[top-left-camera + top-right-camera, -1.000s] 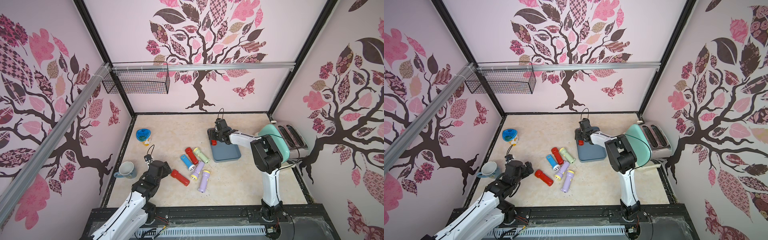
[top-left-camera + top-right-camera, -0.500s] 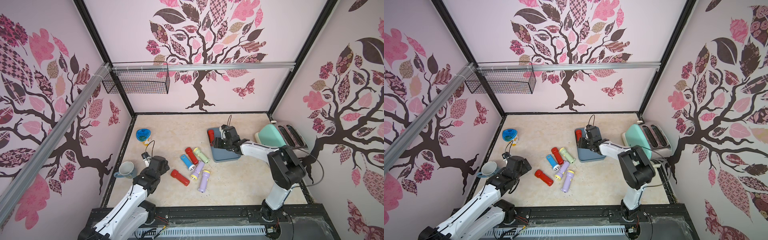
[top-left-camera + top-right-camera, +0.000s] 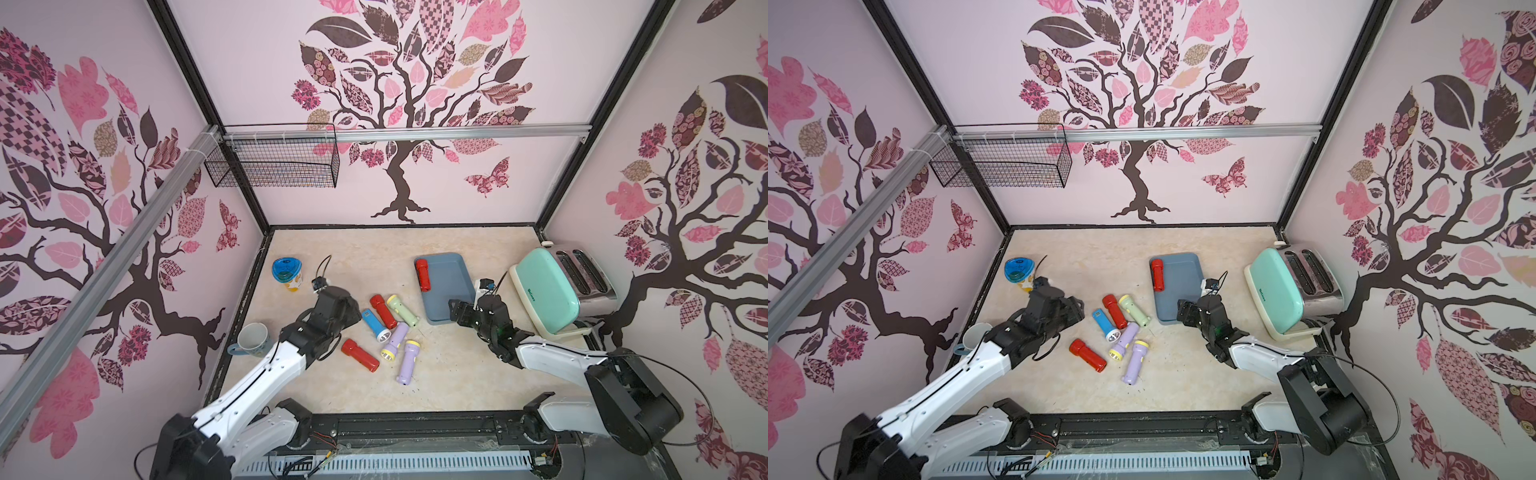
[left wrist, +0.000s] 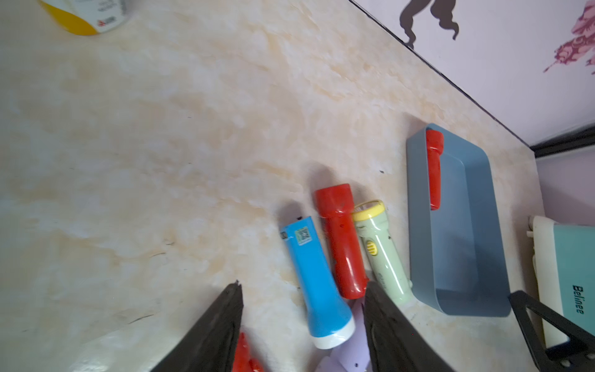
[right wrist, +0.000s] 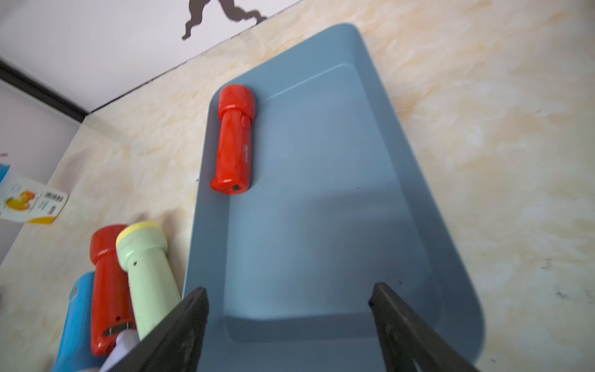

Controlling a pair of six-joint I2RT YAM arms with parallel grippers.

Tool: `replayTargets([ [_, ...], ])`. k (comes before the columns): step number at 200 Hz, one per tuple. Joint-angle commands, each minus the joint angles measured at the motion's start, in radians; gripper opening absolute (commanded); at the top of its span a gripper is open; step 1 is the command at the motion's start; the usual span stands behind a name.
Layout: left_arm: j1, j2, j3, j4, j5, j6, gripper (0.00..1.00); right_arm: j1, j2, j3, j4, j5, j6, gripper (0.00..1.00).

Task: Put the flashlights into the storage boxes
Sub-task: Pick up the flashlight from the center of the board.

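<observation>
The slate-blue storage box (image 3: 451, 291) lies at the right middle of the table, with one red flashlight (image 3: 422, 275) along its left wall. Left of it, blue (image 3: 375, 325), red (image 3: 383, 311), pale green (image 3: 402, 310), two lilac (image 3: 395, 341) (image 3: 407, 360) and another red flashlight (image 3: 360, 354) lie in a loose cluster. My left gripper (image 4: 303, 285) hangs open over the cluster's left side, well above the table. My right gripper (image 5: 288, 286) is open and empty above the box's near end (image 5: 322, 225).
A mint toaster (image 3: 548, 291) lies right of the box. A blue-lidded cup (image 3: 286, 272) stands at the back left and a mug (image 3: 253, 338) at the left edge. A black wire basket (image 3: 274, 166) hangs on the back wall.
My right gripper has let go of the red flashlight in the box and drawn back to the box's near end. My left gripper has moved right, from beside the mug to above the table just left of the blue flashlight.
</observation>
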Motion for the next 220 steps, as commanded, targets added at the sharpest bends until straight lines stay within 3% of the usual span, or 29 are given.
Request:
replayTargets([
  [1,-0.070,0.141,0.141,-0.072,-0.031,-0.002,0.54,0.006,-0.011,0.049,0.020,0.153,0.016,0.85],
  [26,-0.107,0.264,0.207,-0.051,-0.026,0.009,0.47,0.006,-0.039,0.034,0.011,0.189,0.025,0.85],
  [111,-0.107,0.572,0.358,-0.075,0.077,0.012,0.46,0.007,-0.071,0.035,-0.002,0.177,-0.002,0.85],
  [220,-0.069,0.784,0.456,-0.096,0.087,0.055,0.44,-0.022,-0.068,0.020,0.006,0.170,0.019,0.88],
])
